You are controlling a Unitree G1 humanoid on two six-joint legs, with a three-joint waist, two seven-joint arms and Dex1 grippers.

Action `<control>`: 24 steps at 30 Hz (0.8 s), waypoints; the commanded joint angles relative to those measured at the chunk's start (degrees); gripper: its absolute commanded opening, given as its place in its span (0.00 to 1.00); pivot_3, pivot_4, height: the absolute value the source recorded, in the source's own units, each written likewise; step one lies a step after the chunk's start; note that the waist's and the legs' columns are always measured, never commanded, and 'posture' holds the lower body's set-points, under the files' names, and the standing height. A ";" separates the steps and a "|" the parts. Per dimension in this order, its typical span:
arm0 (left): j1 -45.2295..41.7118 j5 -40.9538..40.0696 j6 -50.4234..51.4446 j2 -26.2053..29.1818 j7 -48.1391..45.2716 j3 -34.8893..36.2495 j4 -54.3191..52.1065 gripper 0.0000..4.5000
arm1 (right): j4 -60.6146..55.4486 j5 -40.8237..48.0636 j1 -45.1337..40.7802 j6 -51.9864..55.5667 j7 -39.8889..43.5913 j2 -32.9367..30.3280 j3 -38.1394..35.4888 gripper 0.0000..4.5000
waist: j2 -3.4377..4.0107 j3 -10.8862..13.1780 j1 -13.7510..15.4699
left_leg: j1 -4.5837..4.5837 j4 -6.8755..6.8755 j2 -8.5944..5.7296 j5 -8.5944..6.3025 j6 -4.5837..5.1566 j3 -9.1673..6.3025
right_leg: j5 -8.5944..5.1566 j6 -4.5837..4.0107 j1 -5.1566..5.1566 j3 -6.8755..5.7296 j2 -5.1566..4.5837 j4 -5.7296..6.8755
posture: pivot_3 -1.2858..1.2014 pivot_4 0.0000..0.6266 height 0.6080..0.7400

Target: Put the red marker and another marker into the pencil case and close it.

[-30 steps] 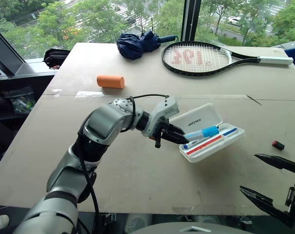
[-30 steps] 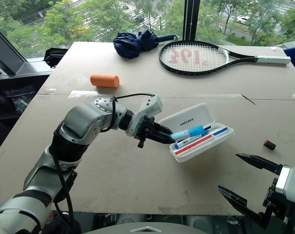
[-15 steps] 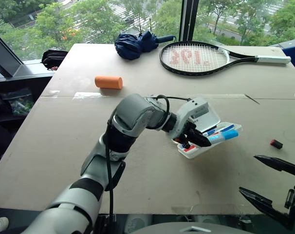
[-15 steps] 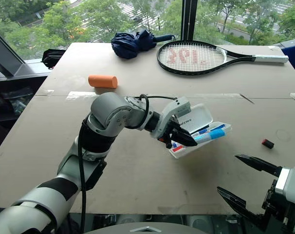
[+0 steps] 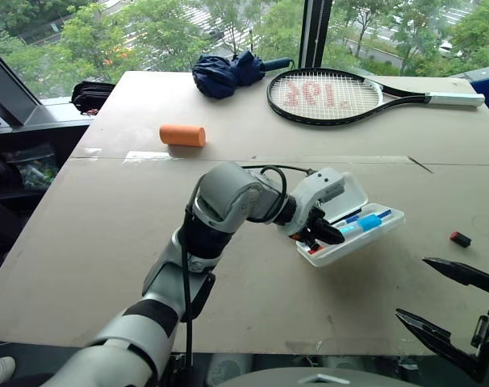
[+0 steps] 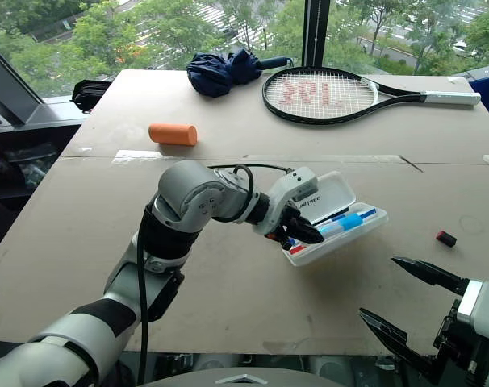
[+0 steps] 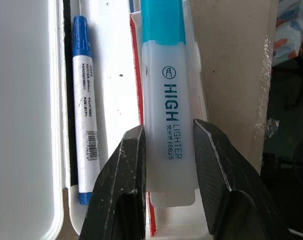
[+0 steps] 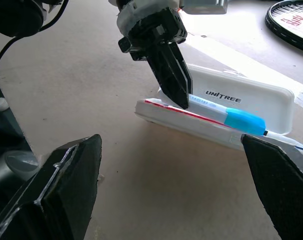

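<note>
The white pencil case (image 5: 387,225) lies open right of the table's middle, its lid (image 5: 351,196) tipped back. My left gripper (image 5: 326,235) is shut on a white highlighter with a blue cap (image 7: 166,100), holding it lengthwise over the tray. The red marker (image 7: 136,75) lies in the tray right under the highlighter, mostly hidden by it. A thin blue pen (image 7: 84,115) lies in the compartment beside them. My right gripper (image 5: 412,287) hangs open near the front right of the table, well apart from the case.
An orange cylinder (image 5: 182,135) lies at the left. A tennis racket (image 5: 333,95) and a folded blue umbrella (image 5: 228,72) lie at the far side. A small red and black piece (image 5: 461,239) sits right of the case. A black bag (image 5: 91,95) rests off the table's far left corner.
My left gripper has swung right with the highlighter, from left of the case to over its tray, and the wrist has turned and dipped. The right gripper has stayed still.
</note>
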 commanded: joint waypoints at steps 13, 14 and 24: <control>-1.14 -1.57 -6.24 1.60 -3.66 -8.06 0.53 0.17 | -1.77 0.30 1.07 -1.05 -0.31 0.37 -0.72 1.00 | 0.00 0.00 0.01 | -0.01 0.00 0.00 0.00 0.00 0.00 | -0.01 -0.01 0.00 0.01 -0.01 -0.01 | 0.52 0.24 0.93; -1.11 -1.61 -6.61 1.78 -3.93 -8.34 0.50 0.17 | -1.65 0.27 0.92 -1.04 -0.31 0.29 -0.65 1.00 | 0.00 0.00 0.01 | -0.01 0.00 0.00 0.00 0.00 0.00 | -0.01 -0.01 0.00 0.01 -0.01 -0.01 | 0.52 0.24 0.93; 2.42 -3.20 -11.90 6.26 -4.64 -0.85 -5.36 0.68 | -1.04 -0.28 0.15 -1.14 -0.22 0.27 0.38 1.00 | 0.03 -0.01 -0.08 | -0.02 0.00 0.01 0.00 0.00 0.00 | -0.01 -0.01 -0.01 0.01 -0.01 -0.01 | 0.52 0.24 0.93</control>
